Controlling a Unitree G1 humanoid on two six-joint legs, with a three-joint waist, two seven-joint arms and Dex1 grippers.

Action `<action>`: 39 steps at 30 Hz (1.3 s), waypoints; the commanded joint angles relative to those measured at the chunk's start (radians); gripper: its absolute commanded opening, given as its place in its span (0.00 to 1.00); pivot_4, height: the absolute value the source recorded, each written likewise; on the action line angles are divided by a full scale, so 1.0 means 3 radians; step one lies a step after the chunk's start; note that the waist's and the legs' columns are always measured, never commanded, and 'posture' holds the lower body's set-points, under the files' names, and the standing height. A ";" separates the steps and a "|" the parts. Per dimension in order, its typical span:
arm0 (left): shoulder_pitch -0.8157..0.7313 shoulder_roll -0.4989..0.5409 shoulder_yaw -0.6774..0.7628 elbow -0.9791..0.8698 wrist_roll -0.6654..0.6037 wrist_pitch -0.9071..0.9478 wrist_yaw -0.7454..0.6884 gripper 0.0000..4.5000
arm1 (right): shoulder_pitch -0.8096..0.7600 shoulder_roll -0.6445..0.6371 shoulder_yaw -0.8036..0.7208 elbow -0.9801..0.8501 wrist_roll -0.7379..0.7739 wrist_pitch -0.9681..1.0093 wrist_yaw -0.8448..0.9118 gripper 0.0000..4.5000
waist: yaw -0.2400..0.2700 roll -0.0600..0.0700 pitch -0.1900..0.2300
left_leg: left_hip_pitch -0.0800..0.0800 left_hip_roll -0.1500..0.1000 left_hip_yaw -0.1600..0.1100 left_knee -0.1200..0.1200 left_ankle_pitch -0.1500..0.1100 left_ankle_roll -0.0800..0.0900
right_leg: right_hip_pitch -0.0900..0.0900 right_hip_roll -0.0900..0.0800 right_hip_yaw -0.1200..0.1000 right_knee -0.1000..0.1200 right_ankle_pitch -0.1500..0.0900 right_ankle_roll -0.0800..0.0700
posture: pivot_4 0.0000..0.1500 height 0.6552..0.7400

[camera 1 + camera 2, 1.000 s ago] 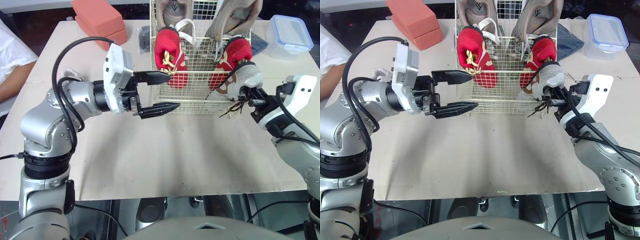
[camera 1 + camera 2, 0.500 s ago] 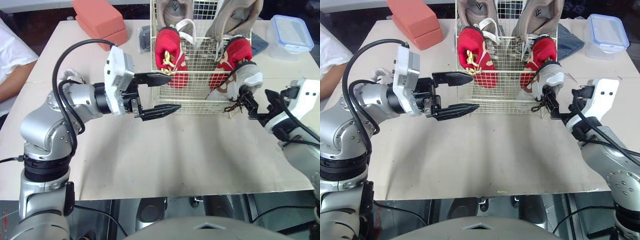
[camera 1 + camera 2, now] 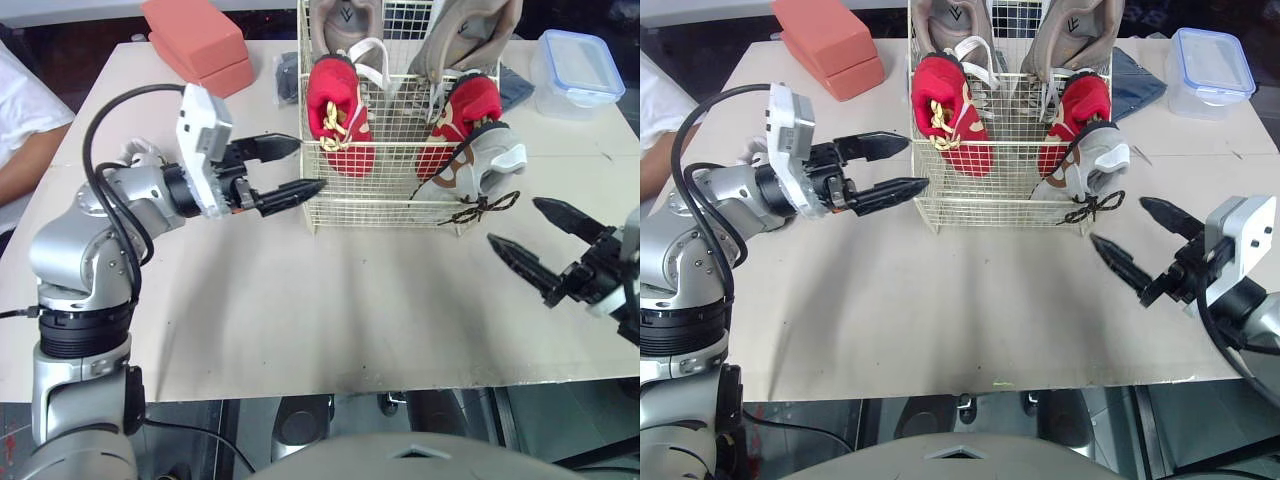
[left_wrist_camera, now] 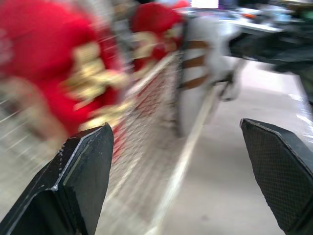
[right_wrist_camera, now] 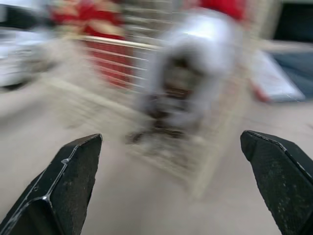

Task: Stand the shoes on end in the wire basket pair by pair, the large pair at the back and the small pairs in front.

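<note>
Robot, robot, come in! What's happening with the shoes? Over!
Left gripper open, empty, beside wire basket, front left corner. Right gripper open, empty, apart from it. White shoe at front right corner, laces hanging out. Nothing blocking.

table (image 3: 330, 310) ahead of wire basket (image 3: 380, 198): open | basket front: two red shoes (image 3: 338, 110) | right corner: grey shoe (image 3: 492, 160), laces (image 3: 482, 208) overhanging

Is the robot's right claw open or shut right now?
Open. The right gripper has its two black fingers spread wide apart, with nothing held between them.
</note>
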 commanded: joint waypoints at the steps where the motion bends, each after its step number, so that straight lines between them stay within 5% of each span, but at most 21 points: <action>1: 0.0013 0.0104 0.0339 0.0276 0.0124 -0.0164 0.0102 1.00 | -0.0045 0.0122 0.0334 -0.0169 -0.0307 -0.0324 0.0362 1.00 | 0.0001 0.0000 0.0000 | -0.0001 0.0001 0.0000 0.0000 0.0000 0.0000 | 0.0000 -0.0001 0.0000 0.0000 0.0000 0.0000 | 1.00 0.36; 11: -0.0024 0.0489 0.0643 0.1675 0.0716 -0.0822 0.0062 1.00 | -0.0568 0.0526 0.1226 -0.0165 -0.0815 -0.0648 0.0571 1.00 | 0.0006 -0.0005 -0.0001 | -0.0001 0.0003 0.0000 0.0001 0.0001 -0.0003 | -0.0001 -0.0007 -0.0004 0.0001 0.0000 -0.0001 | 1.00 0.36; 26: -0.1125 0.0821 0.0497 0.4157 0.1477 -0.1560 0.0234 1.00 | -0.0664 0.0724 0.1375 0.0189 -0.1336 -0.1022 0.0690 1.00 | -0.0005 -0.0028 -0.0007 | -0.0004 -0.0002 0.0001 0.0004 0.0004 -0.0006 | -0.0002 -0.0008 -0.0011 0.0005 0.0001 -0.0001 | 1.00 0.36; 39: -0.1643 0.0754 0.0230 0.5023 0.1978 -0.1478 0.0585 1.00 | -0.0730 0.0810 0.1438 0.0305 -0.1492 -0.1104 0.0712 1.00 | 0.0009 -0.0041 -0.0013 | -0.0006 -0.0002 0.0000 0.0006 0.0004 -0.0008 | -0.0002 -0.0010 -0.0017 0.0007 0.0001 -0.0001 | 1.00 0.36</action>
